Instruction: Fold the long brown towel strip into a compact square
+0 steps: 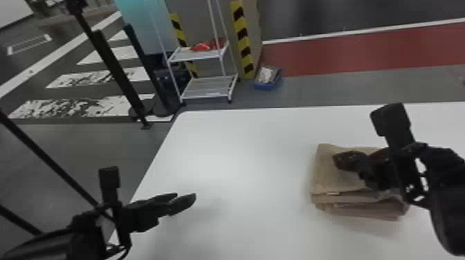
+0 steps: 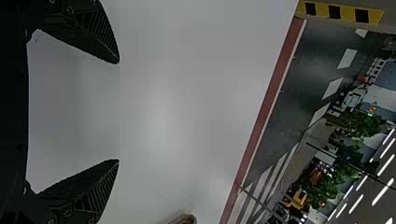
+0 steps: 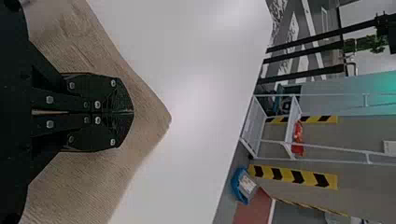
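Right pincer (image 3: 133,112) is clenched over the layered towel (image 1: 325,174), on the table's right side; contact cannot be confirmed. Left pincer (image 2: 118,111) is spread. Towel is probably light, soft and robust; grip all layers at a folded edge. Table (image 1: 242,155) is white and flat. Rack (image 1: 207,90) and blue bin (image 1: 267,85) stand beyond.

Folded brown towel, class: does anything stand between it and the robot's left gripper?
Nothing visible does. White tabletop spans the gap between the left gripper and the towel; the right gripper is over the towel itself, not in between.
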Available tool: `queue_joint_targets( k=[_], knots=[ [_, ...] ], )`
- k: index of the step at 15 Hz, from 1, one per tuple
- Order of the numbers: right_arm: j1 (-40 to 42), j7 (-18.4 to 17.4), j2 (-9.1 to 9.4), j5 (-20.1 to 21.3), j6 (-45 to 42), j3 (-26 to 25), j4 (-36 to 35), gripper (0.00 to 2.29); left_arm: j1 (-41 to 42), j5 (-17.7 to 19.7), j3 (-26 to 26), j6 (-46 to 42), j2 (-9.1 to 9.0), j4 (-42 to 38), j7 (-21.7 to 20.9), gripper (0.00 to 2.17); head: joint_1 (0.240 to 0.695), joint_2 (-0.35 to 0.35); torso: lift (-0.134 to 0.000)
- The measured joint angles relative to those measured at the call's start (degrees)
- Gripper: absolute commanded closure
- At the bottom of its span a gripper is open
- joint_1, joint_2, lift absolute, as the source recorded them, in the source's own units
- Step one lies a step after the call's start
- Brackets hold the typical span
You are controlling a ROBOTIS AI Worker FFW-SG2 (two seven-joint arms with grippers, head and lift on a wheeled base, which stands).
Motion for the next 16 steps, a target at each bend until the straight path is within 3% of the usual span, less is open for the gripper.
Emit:
queue_joint_targets(
  k=[3,6,12,16],
  knots=[
    [5.7,2.5,0.00,-0.2,10.4,1.7,-9.8,1.86,0.3,0.4,0.4,0.0,0.32,-0.1,-0.2,0.13,0.695,0.350,-0.128],
    [10.0,2.6,0.00,0.2,14.5,0.8,-16.0,1.86,0.5,0.6,0.3,0.0,0.33,-0.5,-0.4,0.13,0.695,0.350,-0.128],
    [11.4,2.0,0.00,1.9,12.4,-6.2,-16.3,1.86,1.4,0.7,0.2,0.0,0.16,-1.3,-0.2,0.13,0.695,0.350,-0.128],
    [12.5,2.0,0.00,-0.1,12.7,-11.2,-18.9,1.86,1.3,0.7,0.3,0.0,0.21,-0.9,0.1,0.13,0.695,0.334,-0.128]
  ],
)
